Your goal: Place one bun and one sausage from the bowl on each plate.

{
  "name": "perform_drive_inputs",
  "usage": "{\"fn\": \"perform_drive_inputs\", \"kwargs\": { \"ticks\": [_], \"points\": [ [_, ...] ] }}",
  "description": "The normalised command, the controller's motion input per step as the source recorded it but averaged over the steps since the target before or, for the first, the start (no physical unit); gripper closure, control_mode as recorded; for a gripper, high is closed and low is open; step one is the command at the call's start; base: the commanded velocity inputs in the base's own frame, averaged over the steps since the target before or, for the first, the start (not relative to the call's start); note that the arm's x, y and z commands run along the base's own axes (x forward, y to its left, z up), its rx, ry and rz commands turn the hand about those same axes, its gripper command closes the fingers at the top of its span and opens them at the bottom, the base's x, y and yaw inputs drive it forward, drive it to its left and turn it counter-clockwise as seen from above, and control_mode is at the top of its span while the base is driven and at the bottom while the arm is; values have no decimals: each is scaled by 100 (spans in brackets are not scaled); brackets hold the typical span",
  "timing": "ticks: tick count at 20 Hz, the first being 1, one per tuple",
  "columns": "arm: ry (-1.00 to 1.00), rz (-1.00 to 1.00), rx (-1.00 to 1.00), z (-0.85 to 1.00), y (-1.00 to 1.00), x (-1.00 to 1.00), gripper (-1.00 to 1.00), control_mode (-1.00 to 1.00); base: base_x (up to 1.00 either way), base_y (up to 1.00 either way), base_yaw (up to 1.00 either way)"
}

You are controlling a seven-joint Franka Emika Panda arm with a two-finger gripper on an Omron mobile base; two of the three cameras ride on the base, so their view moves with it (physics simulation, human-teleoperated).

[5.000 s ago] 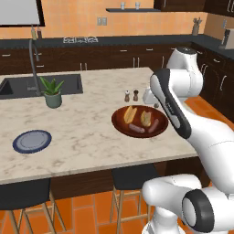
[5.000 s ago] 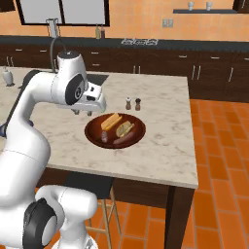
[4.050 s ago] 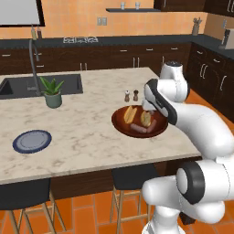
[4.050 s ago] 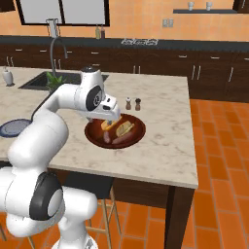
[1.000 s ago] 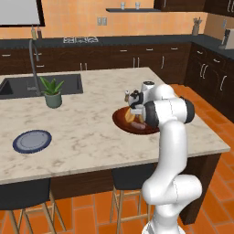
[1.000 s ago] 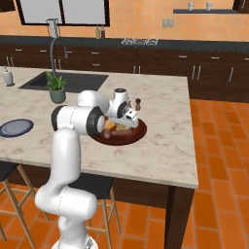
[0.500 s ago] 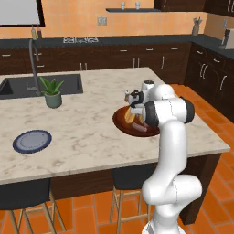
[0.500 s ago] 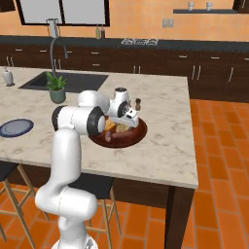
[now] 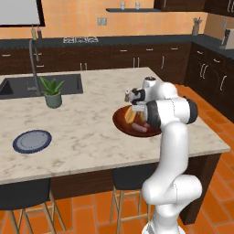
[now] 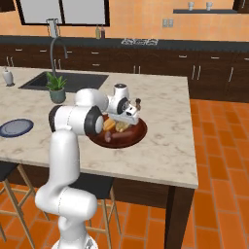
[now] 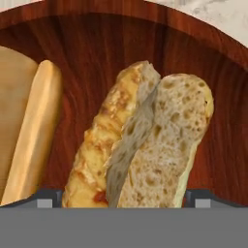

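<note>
Hand (image 11: 125, 201) closed on bun over bowl (image 11: 97, 43), apparently two buns (image 11: 145, 140).

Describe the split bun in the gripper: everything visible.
The split bun is a long roll cut lengthwise and spread open: golden, blistered crust on one half, pale porous crumb on the other. It is held in the brown bowl, just off its dark wood-grain floor, beside a second, smoother bun. The gripper is closed on the split bun, fingertips straddling the near end.
</note>
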Motion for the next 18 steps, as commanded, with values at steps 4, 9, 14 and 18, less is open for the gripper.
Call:
{"fn": "perform_drive_inputs", "kwargs": {
  "ticks": [4,9,14,18],
  "points": [
    [3,2,0,84,10,-55,100,-100,0,0,0],
    [2,5,-1,41,57,-81,100,-100,0,0,0],
    [0,14,-1,16,96,-65,100,-100,0,0,0],
    [3,29,0,29,100,-21,100,-100,0,0,0]
  ]
}}
